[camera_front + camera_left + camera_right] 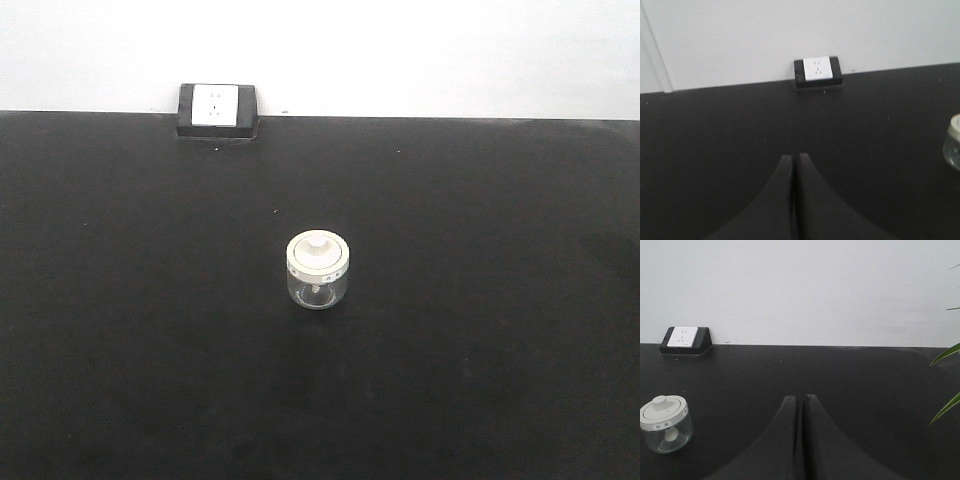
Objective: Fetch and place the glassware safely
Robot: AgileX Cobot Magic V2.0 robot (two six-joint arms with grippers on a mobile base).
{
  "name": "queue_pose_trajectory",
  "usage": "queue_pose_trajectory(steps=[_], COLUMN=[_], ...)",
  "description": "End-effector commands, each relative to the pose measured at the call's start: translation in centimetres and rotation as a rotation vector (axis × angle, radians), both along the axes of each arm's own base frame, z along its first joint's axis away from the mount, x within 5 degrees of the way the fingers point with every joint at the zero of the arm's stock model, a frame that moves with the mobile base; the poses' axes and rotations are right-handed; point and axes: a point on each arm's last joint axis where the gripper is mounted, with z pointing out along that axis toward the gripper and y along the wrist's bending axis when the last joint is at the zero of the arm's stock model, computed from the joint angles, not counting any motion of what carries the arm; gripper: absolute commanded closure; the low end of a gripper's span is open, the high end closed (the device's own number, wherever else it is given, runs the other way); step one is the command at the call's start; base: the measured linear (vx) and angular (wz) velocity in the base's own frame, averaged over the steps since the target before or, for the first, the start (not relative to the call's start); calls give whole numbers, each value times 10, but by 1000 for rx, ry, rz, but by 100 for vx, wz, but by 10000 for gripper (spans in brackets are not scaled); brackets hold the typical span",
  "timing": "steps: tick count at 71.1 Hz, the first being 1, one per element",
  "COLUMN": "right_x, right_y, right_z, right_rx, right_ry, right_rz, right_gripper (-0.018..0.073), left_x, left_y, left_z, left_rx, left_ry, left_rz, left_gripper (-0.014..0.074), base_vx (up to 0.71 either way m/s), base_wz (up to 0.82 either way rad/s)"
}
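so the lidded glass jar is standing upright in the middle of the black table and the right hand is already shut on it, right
Not quite. The glass jar does stand upright, lid on, mid-table, but the right hand is shut on nothing: the right wrist view shows the jar well off to its left, untouched.

Left gripper [794, 161] with both dark fingers pressed together along a thin seam, tips pointing forward, nothing between them. Right gripper [801, 400] likewise closed, fingers meeting, empty, aimed straight ahead.
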Motion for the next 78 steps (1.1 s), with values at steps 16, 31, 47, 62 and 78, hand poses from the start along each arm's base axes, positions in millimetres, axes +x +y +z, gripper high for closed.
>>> queue_pose_trajectory(steps=[16, 31, 47, 62, 78], right_x=[0, 0, 0, 0, 0], right_y=[2, 2, 2, 2, 2], right_z=[12, 12, 12, 12, 12], right_rx=[-16, -16, -16, -16, -16], right_ry=[-67, -67, -67, -67, -67], right_rz=[23, 23, 23, 23, 23], right_gripper=[563, 563, 563, 563, 563], left_x=[-31, -23, -21, -21, -21], left_y=[0, 0, 0, 0, 0], left_z=[-46, -74, -85, -85, -85], left_rx=[-14, -14, -18, -18, -18], left_ry=[-121, -98, -111, -109, -109], left_rz=[-4, -3, -3, -3, -3], left_gripper=[603, 603, 603, 603, 603], base_vx=[0, 0, 0, 0, 0], base_wz=[0, 0, 0, 0, 0])
